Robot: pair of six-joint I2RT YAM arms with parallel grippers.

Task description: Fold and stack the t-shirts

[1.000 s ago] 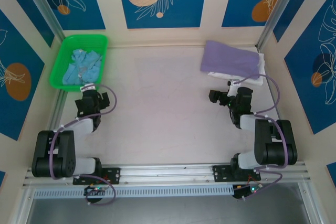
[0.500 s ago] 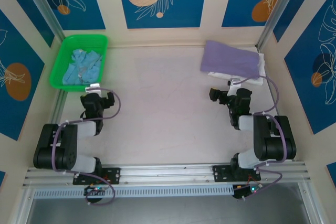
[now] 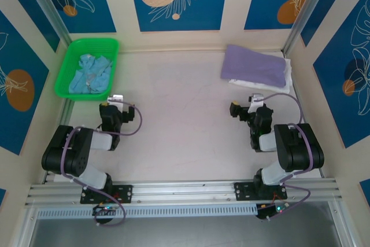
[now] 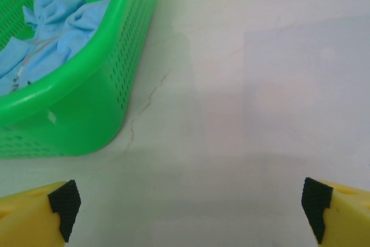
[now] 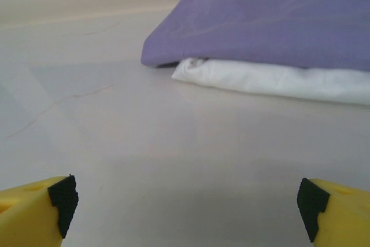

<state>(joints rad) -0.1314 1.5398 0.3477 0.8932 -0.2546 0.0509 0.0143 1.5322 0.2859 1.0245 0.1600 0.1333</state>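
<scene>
**Progress.** Near edge: left pincer (image 4: pixel 189 207) released, grasping nothing, low over bare tabletop (image 3: pixel 185 114) just beside the basket's near wall. Right pincer (image 5: pixel 185 203) likewise released and empty, facing the stack, apart from it. Far left: light blue soft-cloth t-shirt (image 4: pixel 52 27), crumpled and unfolded, inside the green perforated plastic basket (image 4: pixel 110 85). Far right: lavender-purple cloth t-shirt (image 5: pixel 272 21), folded, on top of a folded white cloth t-shirt (image 5: pixel 260 79). By judgement, two of three shirts folded and stacked. Left to do: lifting the blue one out, folding it, adding it to the pile.

**Materials and shapes.** Near: hard yellow plastic fingers (image 4: pixel 26 221), blocky, tipped with matte black wedge-shaped pads (image 4: pixel 65 203). Middle: pale, smooth, rigid tabletop, faintly glossy, crossed by fine hairline cracks. Far left: rigid rectangular basket, walls pierced in a fine grid, rim thick and rounded. Blue cloth within limp, bunched into loose ridges and creases. Far right: lavender cloth matte, pressed to a flat, roughly rectangular pad with soft rounded edges. White cloth beneath thicker at the fold, protruding past the lavender along the near and right sides. No lettering visible.
</scene>
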